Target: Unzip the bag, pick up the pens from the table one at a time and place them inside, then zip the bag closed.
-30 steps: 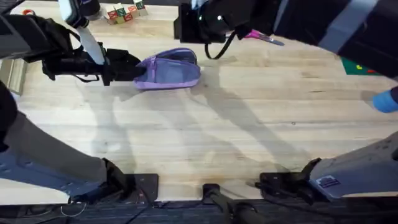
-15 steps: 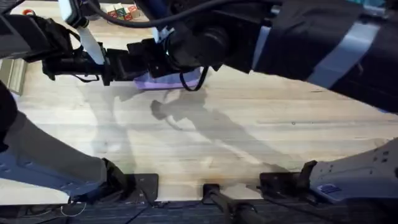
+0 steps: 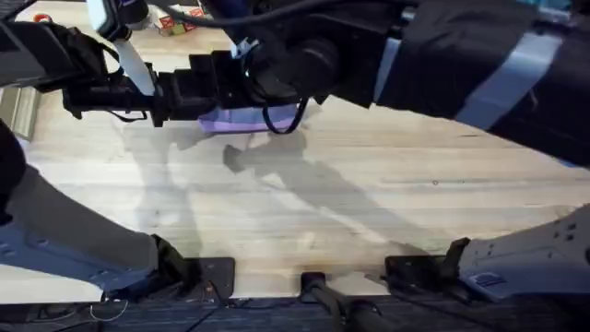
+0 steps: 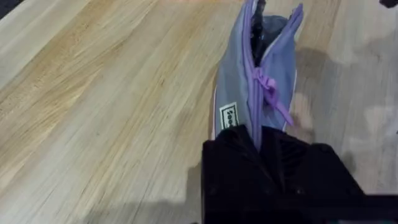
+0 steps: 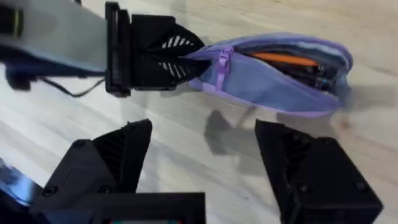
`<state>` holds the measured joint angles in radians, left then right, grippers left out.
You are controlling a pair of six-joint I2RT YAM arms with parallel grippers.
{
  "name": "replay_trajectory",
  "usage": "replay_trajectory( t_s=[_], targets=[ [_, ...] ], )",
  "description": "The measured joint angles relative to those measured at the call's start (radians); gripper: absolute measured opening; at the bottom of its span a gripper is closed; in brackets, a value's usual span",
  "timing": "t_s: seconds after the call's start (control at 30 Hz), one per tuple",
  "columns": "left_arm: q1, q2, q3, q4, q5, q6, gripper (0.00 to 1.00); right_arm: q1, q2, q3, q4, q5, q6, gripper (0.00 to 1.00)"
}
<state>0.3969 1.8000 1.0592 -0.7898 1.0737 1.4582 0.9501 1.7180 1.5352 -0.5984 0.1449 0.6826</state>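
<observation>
You are looking at a robot lab or test bench, not a home or an office. The table (image 3: 369, 203) is a broad top of pale wooden planks with plain grain, and two arm bases are bolted along its near edge with cables trailing beside them. The left arm (image 3: 55, 55) and the right arm (image 3: 442, 55) are dark machine limbs with grey housings. At the far edge sit small coloured toy blocks (image 3: 171, 18), the kind of loose props kept for handling trials. One soft item, a lavender pouch (image 5: 280, 74), is held at one end by the left gripper, as on a staged work surface.
</observation>
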Motion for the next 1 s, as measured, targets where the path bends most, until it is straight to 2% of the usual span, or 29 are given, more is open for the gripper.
replay_trajectory(
  t_s=[0.2, 0.33, 0.7, 1.0],
  targets=[
    [0.000, 0.000, 0.000, 0.000, 0.000, 0.000, 0.042, 0.002, 0.004, 0.000, 0.000, 0.069, 0.193, 0.996],
    [0.000, 0.000, 0.000, 0.000, 0.000, 0.000, 0.043, 0.005, 0.012, 0.000, 0.004, 0.088, 0.249, 0.995],
    [0.000, 0.000, 0.000, 0.000, 0.000, 0.000, 0.043, 0.012, 0.090, 0.000, 0.034, 0.099, 0.286, 0.995],
    [0.000, 0.000, 0.000, -0.003, 0.000, 0.000, 0.043, 0.012, 0.168, 0.000, 0.144, 0.102, 0.288, 0.995]
  ],
)
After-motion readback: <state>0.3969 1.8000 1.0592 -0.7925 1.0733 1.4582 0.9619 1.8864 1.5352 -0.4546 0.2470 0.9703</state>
